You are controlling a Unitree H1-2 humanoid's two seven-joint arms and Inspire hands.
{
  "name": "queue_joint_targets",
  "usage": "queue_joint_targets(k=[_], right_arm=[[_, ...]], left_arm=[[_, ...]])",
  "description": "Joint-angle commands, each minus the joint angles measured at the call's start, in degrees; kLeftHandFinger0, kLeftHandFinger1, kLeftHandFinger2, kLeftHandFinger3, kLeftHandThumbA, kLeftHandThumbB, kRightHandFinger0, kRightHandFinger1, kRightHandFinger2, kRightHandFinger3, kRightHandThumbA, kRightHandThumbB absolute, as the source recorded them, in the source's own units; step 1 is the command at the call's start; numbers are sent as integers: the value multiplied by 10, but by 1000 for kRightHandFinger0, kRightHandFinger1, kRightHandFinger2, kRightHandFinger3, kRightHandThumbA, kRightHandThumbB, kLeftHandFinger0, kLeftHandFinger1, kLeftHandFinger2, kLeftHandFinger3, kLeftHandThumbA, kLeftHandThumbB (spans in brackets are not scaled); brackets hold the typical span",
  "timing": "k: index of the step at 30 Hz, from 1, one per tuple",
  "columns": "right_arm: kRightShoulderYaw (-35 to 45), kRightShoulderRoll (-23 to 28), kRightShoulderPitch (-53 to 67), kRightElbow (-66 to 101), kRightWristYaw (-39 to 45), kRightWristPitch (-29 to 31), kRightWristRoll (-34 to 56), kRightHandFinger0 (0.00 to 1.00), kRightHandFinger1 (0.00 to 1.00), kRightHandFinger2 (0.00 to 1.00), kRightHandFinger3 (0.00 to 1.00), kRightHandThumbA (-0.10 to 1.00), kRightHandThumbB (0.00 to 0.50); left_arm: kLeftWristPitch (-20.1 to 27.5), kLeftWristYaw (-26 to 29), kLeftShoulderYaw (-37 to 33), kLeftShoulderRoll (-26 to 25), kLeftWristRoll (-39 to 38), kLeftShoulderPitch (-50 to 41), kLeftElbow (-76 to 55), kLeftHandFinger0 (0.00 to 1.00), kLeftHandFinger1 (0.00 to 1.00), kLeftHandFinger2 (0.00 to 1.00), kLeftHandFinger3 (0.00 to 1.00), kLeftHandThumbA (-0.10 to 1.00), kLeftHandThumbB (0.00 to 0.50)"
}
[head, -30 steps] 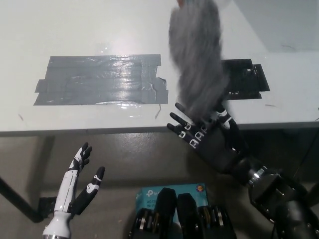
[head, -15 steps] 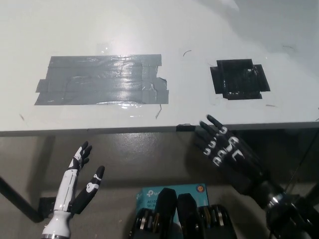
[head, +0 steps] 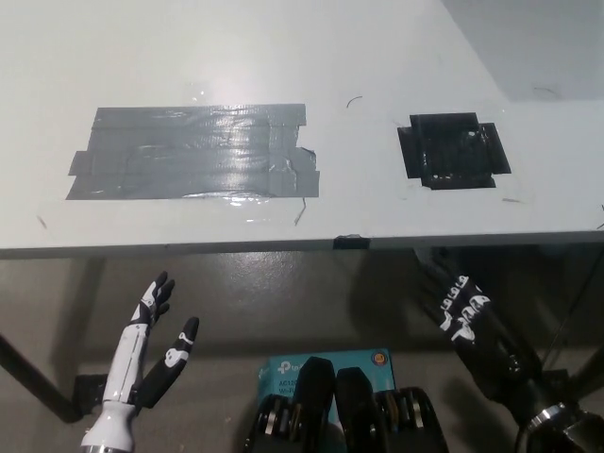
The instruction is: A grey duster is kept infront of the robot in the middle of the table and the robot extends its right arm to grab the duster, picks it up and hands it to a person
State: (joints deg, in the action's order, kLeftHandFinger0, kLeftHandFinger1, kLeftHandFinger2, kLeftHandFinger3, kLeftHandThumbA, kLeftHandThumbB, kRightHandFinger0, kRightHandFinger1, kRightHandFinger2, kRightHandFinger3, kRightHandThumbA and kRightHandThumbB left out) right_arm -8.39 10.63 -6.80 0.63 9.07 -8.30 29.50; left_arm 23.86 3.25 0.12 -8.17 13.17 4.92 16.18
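No grey duster shows anywhere in the head view. My black right hand (head: 460, 304) hangs below the table's front edge at the lower right, holding nothing, fingers apart and pointing up toward the edge. My white left hand (head: 151, 351) rests open at the lower left, below the table, with nothing in it.
The white table (head: 283, 57) carries a large patch of grey tape (head: 193, 151) at left and a square of black tape (head: 451, 151) at right. A teal box (head: 321, 363) lies on the floor under the front edge. A dark table leg (head: 33, 382) stands at the far left.
The grey duster that stood above my right hand one second ago has gone out of view. My right hand has dropped back from the table edge, down and to the right.
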Motion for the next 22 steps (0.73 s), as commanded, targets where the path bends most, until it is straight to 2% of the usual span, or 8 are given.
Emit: queue_joint_targets(k=[1, 7, 15, 22], right_arm=[[-8, 8, -7, -2, -4, 117, -142, 1000, 1000, 1000, 1000, 947, 447], [-9, 6, -8, -10, -2, 125, -173, 1000, 1000, 1000, 1000, 962, 428], [-7, 2, -12, -13, 1, 128, -204, 1000, 1000, 1000, 1000, 968, 451], [-5, 0, -11, -9, 8, 123, -220, 1000, 1000, 1000, 1000, 964, 438]], left_arm=[[21, 2, -2, -5, -6, -2, -19, 1000, 1000, 1000, 1000, 729, 159], [27, 5, -4, -6, 2, -3, -16, 1000, 1000, 1000, 1000, 780, 152], [30, 6, -4, -7, 1, -1, -12, 1000, 1000, 1000, 1000, 813, 159], [27, 6, -2, -6, 1, -2, -17, 1000, 1000, 1000, 1000, 816, 161]])
